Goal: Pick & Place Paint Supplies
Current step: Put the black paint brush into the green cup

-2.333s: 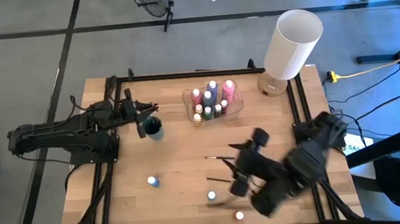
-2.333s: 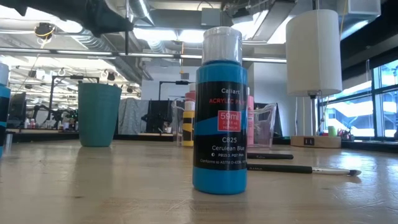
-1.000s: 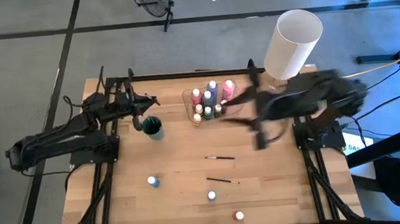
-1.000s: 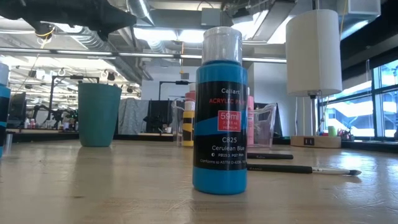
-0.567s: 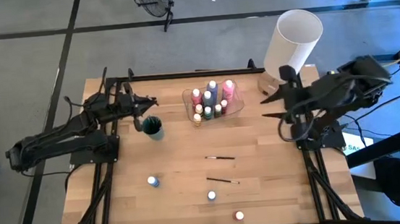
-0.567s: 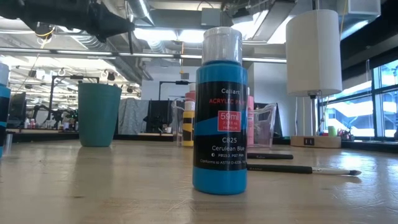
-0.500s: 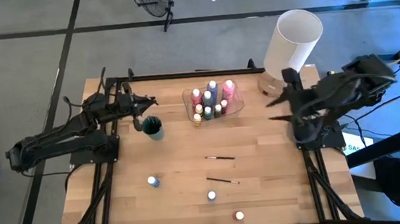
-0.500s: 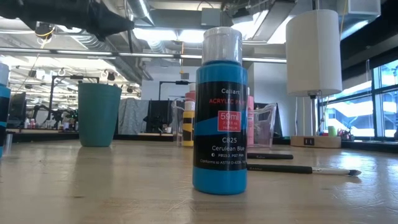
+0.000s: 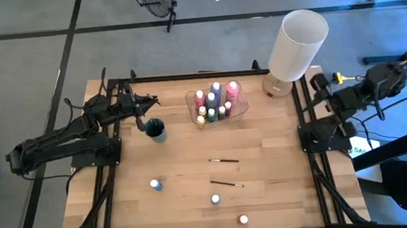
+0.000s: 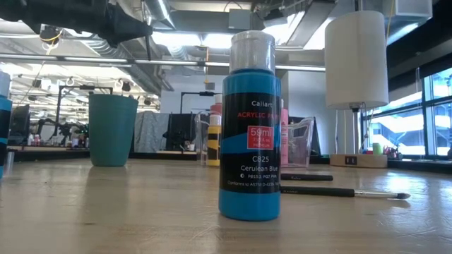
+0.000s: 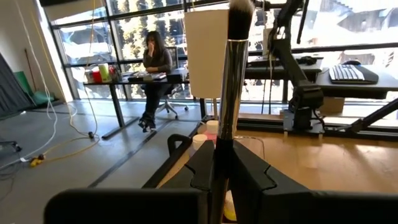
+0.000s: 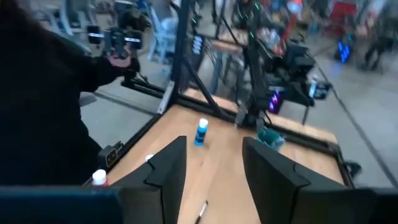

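Dark-handled, stiff and light, the paintbrush (image 11: pixel 231 93) stands clamped mid-handle in the left gripper (image 11: pixel 224 168) at frame centre, likely slippery; the right gripper (image 12: pixel 211 168) is parted, empty.

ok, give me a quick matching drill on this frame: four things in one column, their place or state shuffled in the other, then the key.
Things:
1. teal cup
2. left tool
3. right tool
4. clear bin

Places or states:
A. open and empty, off the table's right edge
B. holds the cluster of paint bottles
C. shut on a brush, at the back left of the table
D. stands on the table just in front of the left tool

Pairs: 1-D, 2-C, 3-A, 4-B
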Tool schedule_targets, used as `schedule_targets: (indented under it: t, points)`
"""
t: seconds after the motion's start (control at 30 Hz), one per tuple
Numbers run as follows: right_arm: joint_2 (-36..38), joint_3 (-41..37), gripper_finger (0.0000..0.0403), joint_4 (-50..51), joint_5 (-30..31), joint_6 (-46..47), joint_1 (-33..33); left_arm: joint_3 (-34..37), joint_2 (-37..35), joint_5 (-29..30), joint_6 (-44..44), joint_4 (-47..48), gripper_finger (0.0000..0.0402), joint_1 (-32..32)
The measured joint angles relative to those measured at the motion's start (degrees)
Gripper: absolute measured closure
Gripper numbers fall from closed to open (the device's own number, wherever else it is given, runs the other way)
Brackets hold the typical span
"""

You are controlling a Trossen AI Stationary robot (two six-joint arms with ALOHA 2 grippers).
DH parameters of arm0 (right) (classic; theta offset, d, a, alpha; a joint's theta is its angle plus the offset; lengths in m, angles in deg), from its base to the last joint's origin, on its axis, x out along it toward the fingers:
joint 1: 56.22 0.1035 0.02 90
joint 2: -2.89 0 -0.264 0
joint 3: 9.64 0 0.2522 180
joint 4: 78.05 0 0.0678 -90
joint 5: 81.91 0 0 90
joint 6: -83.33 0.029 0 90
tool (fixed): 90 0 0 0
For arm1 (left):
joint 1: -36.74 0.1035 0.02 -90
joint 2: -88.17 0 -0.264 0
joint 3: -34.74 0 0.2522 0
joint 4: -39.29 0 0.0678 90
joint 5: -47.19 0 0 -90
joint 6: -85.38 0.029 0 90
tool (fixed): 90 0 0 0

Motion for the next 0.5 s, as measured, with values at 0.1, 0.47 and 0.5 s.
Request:
schedule_targets:
  t: [0.1, 0.47, 0.5]
  points:
    - [7.0, -12.2, 0.0245, -9.0, -0.1, -1.5, 0.0, 0.0, 0.0, 0.0, -0.3, 0.0, 0.0379, 0.0]
    - [13.7, -46.6, 0.0245, -48.9, -1.9, -7.8, 0.0, 0.0, 0.6, -0.4, -7.6, 0.1, 0.0379, -3.0]
    - [13.3, -48.4, 0.0245, -51.1, -2.7, -8.7, 0.0, 0.0, 0.8, -0.4, -7.4, 0.0, 0.0379, -4.0]
